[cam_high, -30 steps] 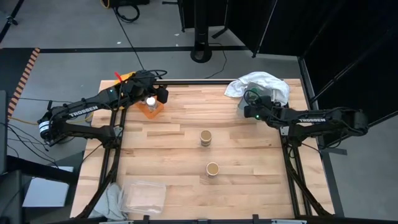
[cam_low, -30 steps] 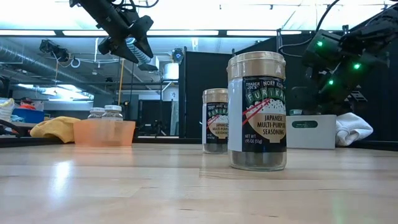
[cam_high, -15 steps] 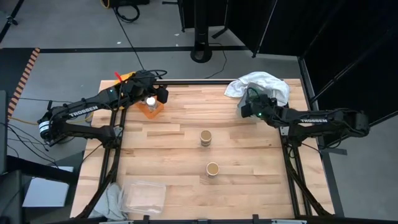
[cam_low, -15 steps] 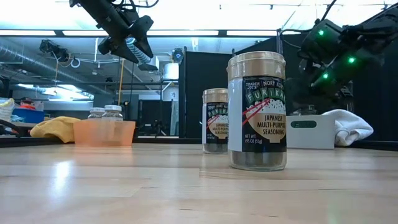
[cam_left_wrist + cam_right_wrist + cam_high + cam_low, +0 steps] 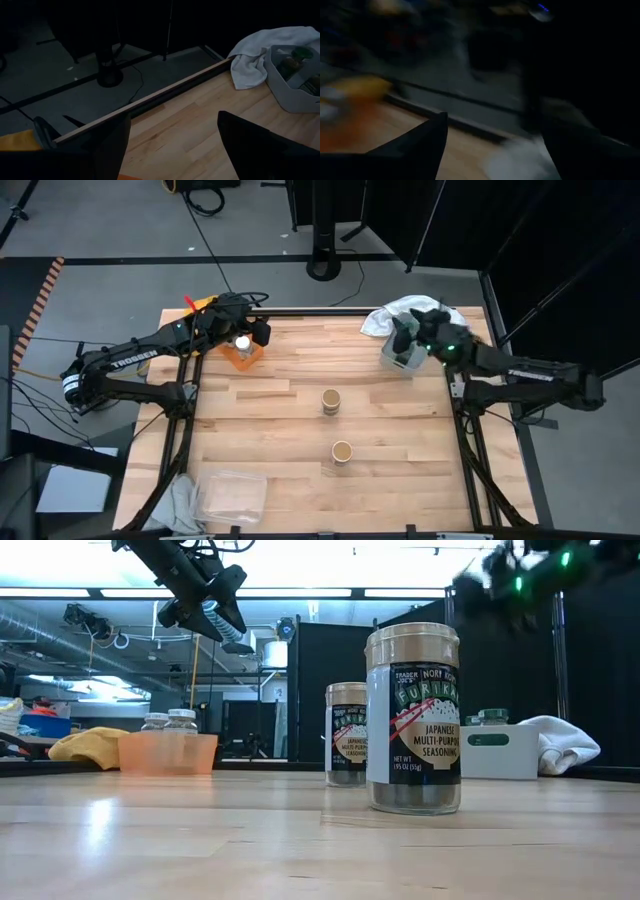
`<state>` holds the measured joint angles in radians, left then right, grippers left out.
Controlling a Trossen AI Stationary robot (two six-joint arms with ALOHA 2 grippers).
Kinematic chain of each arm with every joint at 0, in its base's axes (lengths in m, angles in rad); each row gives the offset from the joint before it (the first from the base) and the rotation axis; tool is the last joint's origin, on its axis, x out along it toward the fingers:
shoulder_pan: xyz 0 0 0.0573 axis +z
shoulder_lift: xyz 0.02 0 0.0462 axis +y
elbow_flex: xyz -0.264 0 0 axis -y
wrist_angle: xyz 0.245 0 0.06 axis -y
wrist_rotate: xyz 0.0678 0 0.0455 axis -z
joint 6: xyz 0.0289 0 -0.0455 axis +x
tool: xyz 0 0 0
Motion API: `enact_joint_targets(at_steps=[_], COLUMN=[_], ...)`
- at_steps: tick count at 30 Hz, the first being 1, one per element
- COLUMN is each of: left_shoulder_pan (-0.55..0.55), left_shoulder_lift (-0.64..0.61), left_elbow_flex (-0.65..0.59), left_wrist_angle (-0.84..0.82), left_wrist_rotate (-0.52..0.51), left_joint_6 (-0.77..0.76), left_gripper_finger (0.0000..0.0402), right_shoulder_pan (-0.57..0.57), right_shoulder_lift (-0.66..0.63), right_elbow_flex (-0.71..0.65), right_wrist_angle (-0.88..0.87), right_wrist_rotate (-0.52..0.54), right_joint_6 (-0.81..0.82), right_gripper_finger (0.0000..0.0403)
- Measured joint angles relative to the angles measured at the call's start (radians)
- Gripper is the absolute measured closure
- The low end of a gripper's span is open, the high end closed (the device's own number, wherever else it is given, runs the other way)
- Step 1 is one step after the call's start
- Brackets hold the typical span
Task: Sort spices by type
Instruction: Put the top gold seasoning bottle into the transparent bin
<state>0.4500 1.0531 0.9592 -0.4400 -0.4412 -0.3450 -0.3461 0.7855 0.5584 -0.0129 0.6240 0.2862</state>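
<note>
Spread fingers are seen on the left gripper (image 5: 243, 331), which is held above the orange tray (image 5: 243, 354) with a white-lidded jar (image 5: 242, 341) directly beneath it. The right gripper (image 5: 405, 332) is raised, fingers apart, over the grey tray (image 5: 397, 358). Two tan-lidded jars (image 5: 331, 401) are stood mid-desk, well apart from both grippers.

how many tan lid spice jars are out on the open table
2. One tan-lid jar stands mid-table, the other nearer the front edge. Neither is in a tray. Other jars sit in the orange tray and the grey tray.
</note>
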Motion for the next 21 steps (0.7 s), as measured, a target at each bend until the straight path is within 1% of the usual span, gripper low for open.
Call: enact_joint_targets(at_steps=[5, 8, 10, 13, 14, 15, 17, 21], left_shoulder_pan=[0.000, 0.000, 0.000, -0.009, -0.024, -0.042, -0.085, -0.181], left_shoulder_lift=[0.000, 0.000, 0.000, 0.005, 0.013, 0.020, 0.039, 0.098], left_elbow_flex=[0.000, 0.000, 0.000, 0.000, 0.001, 0.002, 0.002, 0.002], left_wrist_angle=[0.000, 0.003, 0.023, 0.102, 0.135, 0.166, 0.201, 0.267], left_wrist_rotate=[0.018, 0.083, 0.184, 0.443, 0.520, 0.574, 0.620, 0.620], left_joint_6=[0.000, 0.006, 0.029, 0.081, 0.092, 0.101, 0.112, 0.163], left_gripper_finger=[0.0096, 0.0096, 0.0096, 0.0096, 0.0096, 0.0096, 0.0096, 0.0096], right_shoulder_pan=[0.045, 0.096, 0.138, 0.196, 0.211, 0.223, 0.240, 0.254], right_shoulder_lift=[0.005, 0.040, 0.072, 0.111, 0.120, 0.126, 0.132, 0.118], right_elbow_flex=[0.072, 0.088, 0.091, 0.091, 0.091, 0.091, 0.091, 0.091], right_wrist_angle=[0.113, 0.132, 0.139, 0.158, 0.171, 0.184, 0.226, 0.294], right_wrist_rotate=[-0.291, -0.408, -0.444, -0.461, -0.461, -0.461, -0.461, -0.460], right_joint_6=[-0.086, -0.100, -0.098, -0.096, -0.096, -0.096, -0.098, -0.098], right_gripper_finger=[0.0084, 0.0088, 0.0090, 0.0093, 0.0094, 0.0094, 0.0096, 0.0097])
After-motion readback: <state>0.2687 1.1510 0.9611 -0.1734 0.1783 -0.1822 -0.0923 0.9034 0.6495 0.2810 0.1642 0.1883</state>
